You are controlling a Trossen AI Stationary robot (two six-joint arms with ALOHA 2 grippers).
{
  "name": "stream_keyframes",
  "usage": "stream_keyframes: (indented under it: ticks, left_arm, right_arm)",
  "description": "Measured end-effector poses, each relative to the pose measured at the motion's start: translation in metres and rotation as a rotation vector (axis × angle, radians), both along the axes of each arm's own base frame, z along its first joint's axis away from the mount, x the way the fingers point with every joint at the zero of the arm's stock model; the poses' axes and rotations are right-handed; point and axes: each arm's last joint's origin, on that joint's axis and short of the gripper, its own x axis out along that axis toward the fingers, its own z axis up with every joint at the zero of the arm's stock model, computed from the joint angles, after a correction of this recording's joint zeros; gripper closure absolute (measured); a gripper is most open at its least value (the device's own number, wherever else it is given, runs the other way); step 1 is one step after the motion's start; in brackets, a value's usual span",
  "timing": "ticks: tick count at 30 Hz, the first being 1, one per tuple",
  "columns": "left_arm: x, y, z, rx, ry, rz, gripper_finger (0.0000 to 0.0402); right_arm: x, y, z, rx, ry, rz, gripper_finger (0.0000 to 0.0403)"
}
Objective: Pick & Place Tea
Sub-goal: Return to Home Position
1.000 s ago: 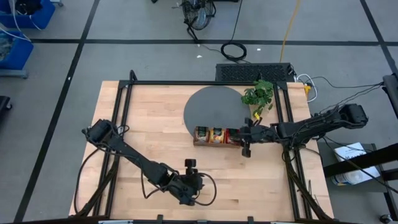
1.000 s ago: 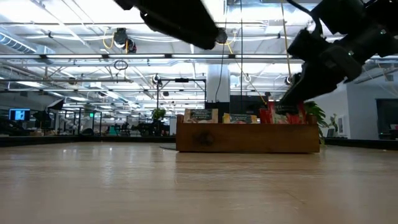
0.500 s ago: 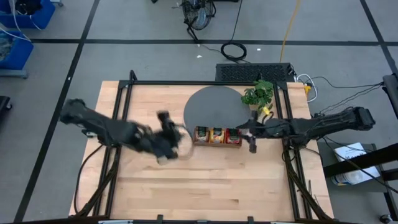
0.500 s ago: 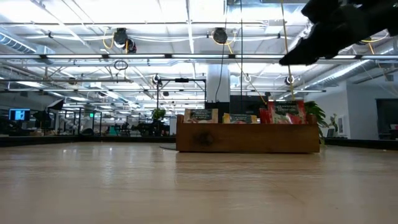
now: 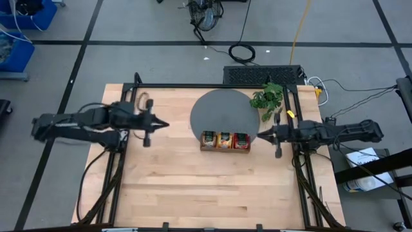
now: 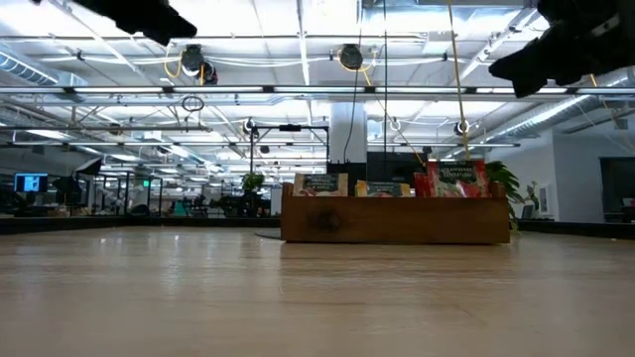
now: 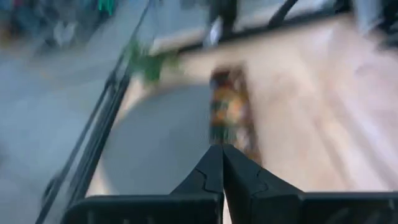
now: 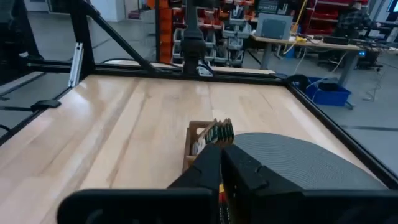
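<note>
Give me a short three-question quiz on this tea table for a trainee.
1. True or false: the left gripper and the right gripper are both shut and empty.
2. Where are the tea sachets? A: all in the wooden tray; B: scattered loose; C: one held.
3. Fill in: the tray slot nearest the right gripper holds ___ sachets.
Key: 1 true; 2 A; 3 red.

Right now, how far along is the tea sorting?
Done: small flat square tea sachets stand in all three slots of the wooden tray; none loose elsewhere. In hand: nothing; dark left tool and right tool shut, empty, flanking the tray. Left: likely just parking the arms.
</note>
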Motion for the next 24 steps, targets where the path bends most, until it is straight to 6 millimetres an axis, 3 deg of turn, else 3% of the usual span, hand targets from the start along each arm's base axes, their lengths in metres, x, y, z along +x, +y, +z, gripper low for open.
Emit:
stream_keyframes:
  ticks: [6,13,17,20,24]
  left_arm:
    - [-0.026,0.010,-0.017,-0.025,-0.295,-0.102,0.0398]
    - [-0.047,0.011,-0.058,0.011,-0.362,-0.085,0.0399]
    - [-0.058,0.009,-0.075,0.037,-0.568,-0.177,0.0399]
    - [-0.062,0.011,-0.093,0.004,-0.587,-0.145,0.0399]
    - [-0.069,0.009,-0.100,-0.051,-0.620,-0.219,0.0400]
  right_arm:
    - [-0.006,0.000,-0.009,0.006,-0.039,0.029,0.0400]
    - [-0.011,0.002,-0.024,0.028,-0.157,0.106,0.0402]
    - [-0.013,0.002,-0.036,0.055,-0.184,0.129,0.0402]
    - [-0.015,0.002,-0.041,0.053,-0.213,0.129,0.0402]
    - [-0.019,0.002,-0.042,0.065,-0.244,0.129,0.0403]
